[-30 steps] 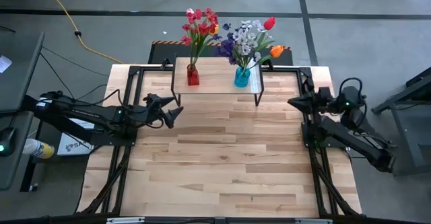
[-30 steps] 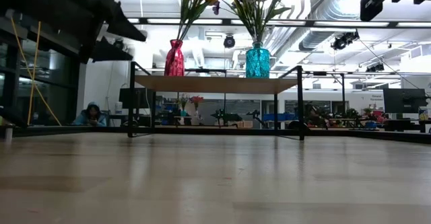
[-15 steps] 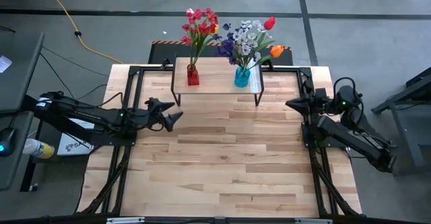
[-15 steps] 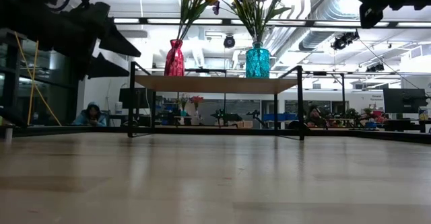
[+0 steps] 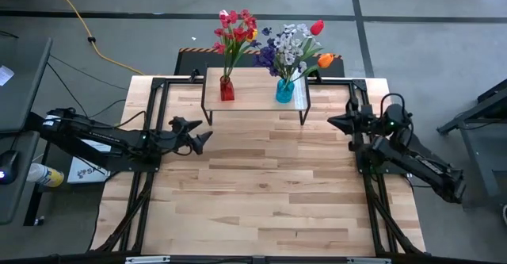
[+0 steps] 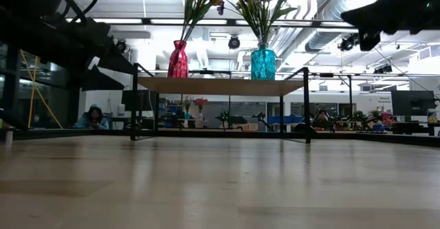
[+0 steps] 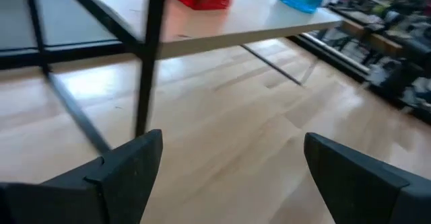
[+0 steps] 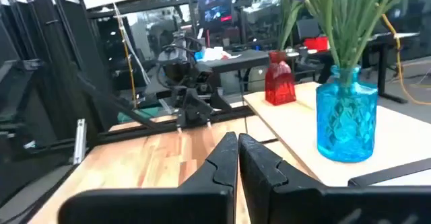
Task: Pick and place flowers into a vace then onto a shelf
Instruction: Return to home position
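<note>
Wooden table carries shelf; flowers in red vase, blue vase atop

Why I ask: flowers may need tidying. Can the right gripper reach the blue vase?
Probably yes: the right gripper, shut, hangs near the shelf, nothing between it and the blue vase.

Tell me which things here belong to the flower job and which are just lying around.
Job: flowers, red vase, blue vase, shelf.
Lying about: yellow cable on the floor, bottle beside the table.
</note>
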Robot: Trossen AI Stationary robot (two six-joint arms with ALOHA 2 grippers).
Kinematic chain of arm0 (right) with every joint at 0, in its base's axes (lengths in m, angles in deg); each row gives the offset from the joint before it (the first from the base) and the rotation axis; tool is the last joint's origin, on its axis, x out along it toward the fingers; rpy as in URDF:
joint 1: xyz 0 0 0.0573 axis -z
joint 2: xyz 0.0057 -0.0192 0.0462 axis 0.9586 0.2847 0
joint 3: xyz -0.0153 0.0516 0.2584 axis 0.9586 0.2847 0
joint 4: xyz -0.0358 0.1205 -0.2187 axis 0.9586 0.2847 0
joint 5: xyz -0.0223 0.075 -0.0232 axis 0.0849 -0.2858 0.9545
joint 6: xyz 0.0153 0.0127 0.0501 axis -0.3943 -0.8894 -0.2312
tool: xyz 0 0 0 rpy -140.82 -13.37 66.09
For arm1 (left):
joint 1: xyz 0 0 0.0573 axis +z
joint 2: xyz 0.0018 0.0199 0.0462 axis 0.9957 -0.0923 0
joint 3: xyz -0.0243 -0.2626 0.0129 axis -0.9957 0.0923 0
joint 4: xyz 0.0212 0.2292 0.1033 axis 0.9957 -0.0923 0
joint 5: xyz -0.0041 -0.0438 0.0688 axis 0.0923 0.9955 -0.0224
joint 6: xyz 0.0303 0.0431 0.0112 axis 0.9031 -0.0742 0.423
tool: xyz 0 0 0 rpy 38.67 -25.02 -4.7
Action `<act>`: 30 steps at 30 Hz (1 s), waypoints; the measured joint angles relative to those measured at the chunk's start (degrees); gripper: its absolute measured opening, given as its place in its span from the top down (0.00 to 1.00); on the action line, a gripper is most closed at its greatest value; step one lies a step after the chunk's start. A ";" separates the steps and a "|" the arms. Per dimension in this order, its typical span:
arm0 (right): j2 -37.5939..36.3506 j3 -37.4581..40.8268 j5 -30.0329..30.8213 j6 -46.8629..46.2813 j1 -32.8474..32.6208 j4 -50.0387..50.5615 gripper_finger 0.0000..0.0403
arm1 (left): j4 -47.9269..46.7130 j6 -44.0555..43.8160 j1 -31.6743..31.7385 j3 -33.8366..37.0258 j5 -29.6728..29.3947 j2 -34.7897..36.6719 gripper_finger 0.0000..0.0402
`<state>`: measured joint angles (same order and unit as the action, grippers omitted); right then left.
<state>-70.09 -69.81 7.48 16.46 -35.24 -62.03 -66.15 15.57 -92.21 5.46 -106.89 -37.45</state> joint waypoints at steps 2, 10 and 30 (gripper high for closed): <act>-0.02 2.41 1.25 -0.49 0.00 -3.48 0.99 | -0.59 0.00 0.00 0.01 -1.42 0.00 0.02; 0.00 13.46 1.74 -5.71 0.00 -22.42 0.99 | -1.96 -0.42 0.02 0.00 -4.54 0.00 0.02; 6.07 13.83 28.03 0.74 -16.18 -22.63 0.98 | 6.48 -3.17 0.02 -0.05 -13.04 -11.47 0.02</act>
<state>-64.02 -55.99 35.51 17.20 -51.42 -84.66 -59.67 12.40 -92.19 5.41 -119.93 -48.93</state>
